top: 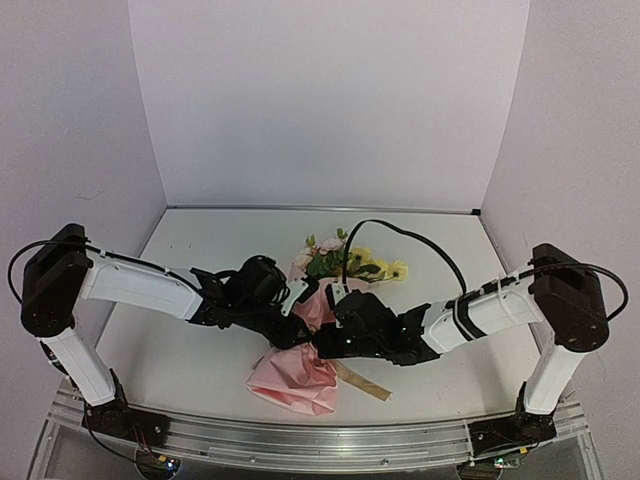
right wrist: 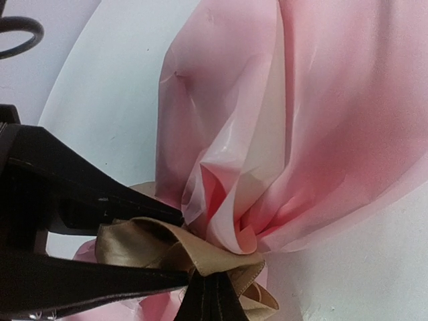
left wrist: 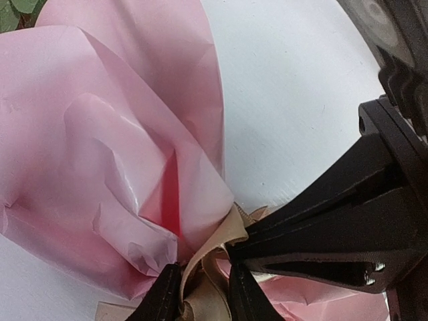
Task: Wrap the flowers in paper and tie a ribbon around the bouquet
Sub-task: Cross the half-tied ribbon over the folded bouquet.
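Left jaws slightly parted around ribbon [left wrist: 212, 257] | right jaws clamped on ribbon

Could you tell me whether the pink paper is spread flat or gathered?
Gathered: the paper pinches into folds where the ribbon sits; flowers stick out at one end.

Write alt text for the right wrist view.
Pink paper gathers to a pinched neck beside bunched tan ribbon on a white table. The right gripper pinches the ribbon at the bottom edge; the left gripper holds its jaws apart around a ribbon loop.
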You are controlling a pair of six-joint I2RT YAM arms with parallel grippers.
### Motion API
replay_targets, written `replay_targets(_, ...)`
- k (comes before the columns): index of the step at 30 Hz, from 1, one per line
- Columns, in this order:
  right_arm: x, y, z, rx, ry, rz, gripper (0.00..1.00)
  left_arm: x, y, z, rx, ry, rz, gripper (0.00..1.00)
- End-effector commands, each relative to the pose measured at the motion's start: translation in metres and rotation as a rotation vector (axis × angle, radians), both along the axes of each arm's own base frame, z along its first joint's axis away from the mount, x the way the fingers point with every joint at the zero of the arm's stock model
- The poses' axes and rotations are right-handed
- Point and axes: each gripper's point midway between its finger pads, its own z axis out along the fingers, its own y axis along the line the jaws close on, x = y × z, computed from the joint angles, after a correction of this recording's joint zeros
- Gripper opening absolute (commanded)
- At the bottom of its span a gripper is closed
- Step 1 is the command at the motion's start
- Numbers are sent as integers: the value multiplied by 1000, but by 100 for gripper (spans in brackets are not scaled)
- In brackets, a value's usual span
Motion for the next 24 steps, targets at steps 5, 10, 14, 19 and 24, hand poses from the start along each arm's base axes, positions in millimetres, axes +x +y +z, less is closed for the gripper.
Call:
replay_targets(5, 4, 6, 18, 17, -44, -16, 0, 6, -18, 16, -71, 1, -12, 1)
replay_targets(10, 2, 0, 33, 41, -75, -21, 0, 14, -15, 14, -63, -18, 40, 0)
replay_targets(14, -7, 3, 51, 100, -103, 36, 0, 20, -9, 8, -39, -33, 87, 0)
replay_targets(19, -29, 26, 48, 134, -57, 172, 0, 22, -10, 4, -41, -26, 111, 0)
replay_targets(24, -36, 35, 18, 109, 15, 195, 0, 22, -13, 7, -72, -31, 117, 0)
